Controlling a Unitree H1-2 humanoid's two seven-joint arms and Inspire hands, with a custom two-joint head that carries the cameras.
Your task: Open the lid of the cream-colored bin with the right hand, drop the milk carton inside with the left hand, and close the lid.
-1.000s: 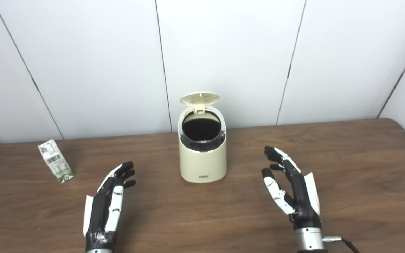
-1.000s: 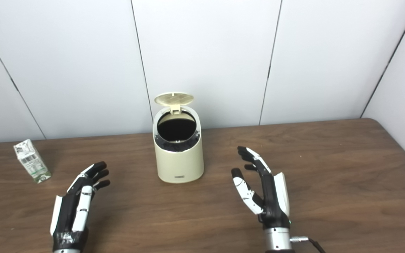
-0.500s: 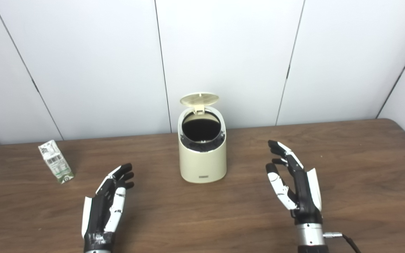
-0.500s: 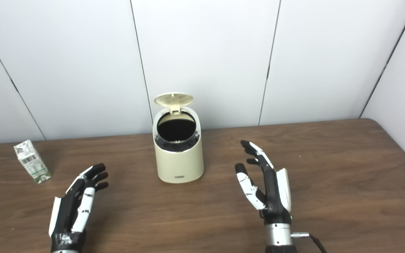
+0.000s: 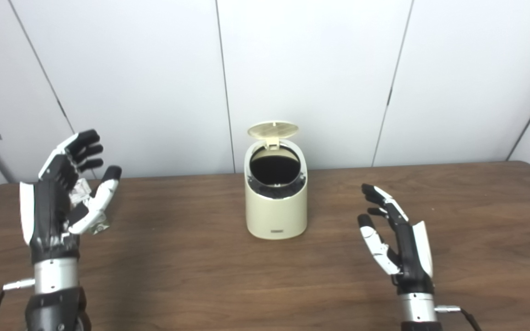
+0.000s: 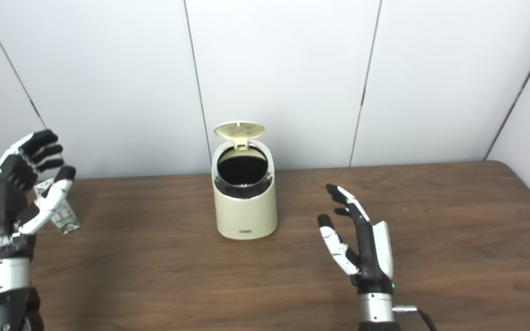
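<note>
Found bin (image 5: 276,207) mid-tabletop (image 5: 200,276), toward the back edge, with lid (image 5: 273,129) tipped up on its rear hinge and the dark mouth clear. Judged the opening step done, the carton step in hand.

Saw carton (image 6: 65,218) upright near the left edge, toward the back-left corner, well apart from the bin and partly hidden behind the left hand (image 5: 58,193). Saw that hand raised off the wood, fingers and thumb only partly open, holding nothing; could not tell how far in front of the carton. Saw the right hand (image 5: 396,239) low near the front edge, right of the bin, fingers loosely apart, also empty.

Called for lowering the left hand beside the carton, thumb on one flat face and fingers on the opposite one, around the middle and not the folded top. Called for a gentle squeeze, since thin card likely dents or slips. Then a lift well above the rim, a carry across to the mouth, and release only once centred, short of the raised lid. Best kept the right hand clear of that path.
</note>
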